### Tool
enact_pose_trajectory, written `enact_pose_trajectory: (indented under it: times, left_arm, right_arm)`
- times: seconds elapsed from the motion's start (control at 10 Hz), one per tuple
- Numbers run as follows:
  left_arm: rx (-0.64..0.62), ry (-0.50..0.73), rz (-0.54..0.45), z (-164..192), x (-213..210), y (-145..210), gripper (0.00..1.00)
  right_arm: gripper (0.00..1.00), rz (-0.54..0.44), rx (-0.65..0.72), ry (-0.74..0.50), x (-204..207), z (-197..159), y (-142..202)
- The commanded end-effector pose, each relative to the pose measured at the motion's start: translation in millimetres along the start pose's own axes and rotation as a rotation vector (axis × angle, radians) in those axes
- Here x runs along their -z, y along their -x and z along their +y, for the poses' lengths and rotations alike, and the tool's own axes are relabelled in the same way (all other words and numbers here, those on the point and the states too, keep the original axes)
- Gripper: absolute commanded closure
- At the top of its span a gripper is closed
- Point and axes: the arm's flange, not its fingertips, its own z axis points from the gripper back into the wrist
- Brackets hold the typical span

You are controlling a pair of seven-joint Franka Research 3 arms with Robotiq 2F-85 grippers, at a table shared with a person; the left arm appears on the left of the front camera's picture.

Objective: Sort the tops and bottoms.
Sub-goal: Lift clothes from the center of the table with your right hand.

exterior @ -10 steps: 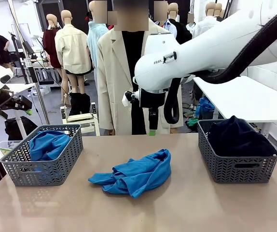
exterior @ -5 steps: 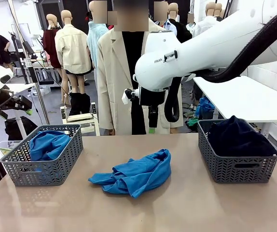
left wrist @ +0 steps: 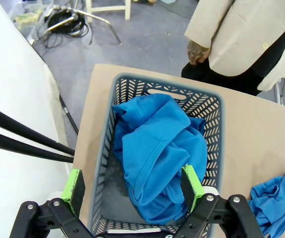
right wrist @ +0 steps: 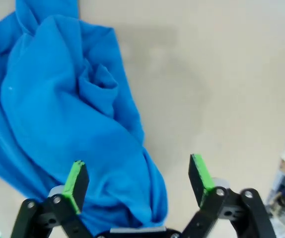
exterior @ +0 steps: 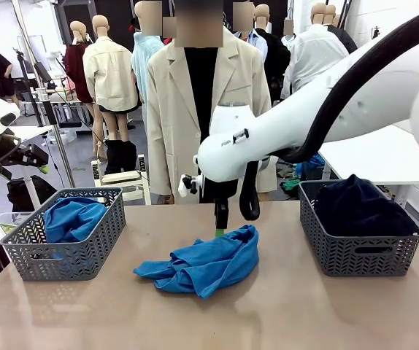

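Loose top, mid-tabletop: soft, light, floppy; you'd pinch its bunched far fold. Right gripper spread above it, empty.

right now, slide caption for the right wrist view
Open right gripper poised over the crumpled blue top on the table.

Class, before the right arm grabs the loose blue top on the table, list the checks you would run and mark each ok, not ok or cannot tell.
1. Right tool open: ok.
2. Right tool above the loose top, at its far edge: ok.
3. Fingers touching the cloth: cannot tell.
4. Left basket has room beside the top already inside: ok.
5. Person's hand away from the table: ok.
6. Left tool open, above the left basket: ok.
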Motion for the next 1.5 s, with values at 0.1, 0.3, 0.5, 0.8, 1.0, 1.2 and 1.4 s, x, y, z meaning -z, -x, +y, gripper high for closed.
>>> enact_pose_trajectory:
  times: [0.1, 0.3, 0.5, 0.8, 1.0, 1.2, 1.4]
  left_arm:
    - [-0.002, -0.013, 0.007, 1.4, -0.8, 0.5, 0.00]
    - [-0.002, -0.013, 0.007, 1.4, -0.8, 0.5, 0.00]
    - [-0.002, -0.013, 0.007, 1.4, -0.8, 0.5, 0.00]
    - [-0.002, -0.013, 0.007, 1.4, -0.8, 0.5, 0.00]
    - [-0.002, -0.013, 0.007, 1.4, -0.8, 0.5, 0.00]
    - [-0.002, -0.013, 0.007, 1.4, -0.8, 0.5, 0.00]
    - [-0.002, -0.013, 0.007, 1.4, -0.8, 0.5, 0.00]
  right_arm:
    - [0.00, -0.094, 0.016, -0.084, -7.5, 3.5, 4.4]
    - [0.00, -0.083, 0.010, -0.134, 0.0, 3.0, 2.4]
    - [0.00, -0.012, 0.028, -0.207, 6.3, 0.5, -1.5]
    - [0.00, 0.022, 0.000, -0.252, 21.5, -0.6, -5.6]
    - [0.00, 0.037, -0.023, -0.268, 30.3, 0.3, -6.9]
    - [0.22, 0.046, -0.041, -0.270, 33.4, 2.9, -8.6]
    - [0.60, 0.056, -0.052, -0.265, 31.7, 5.8, -9.6]
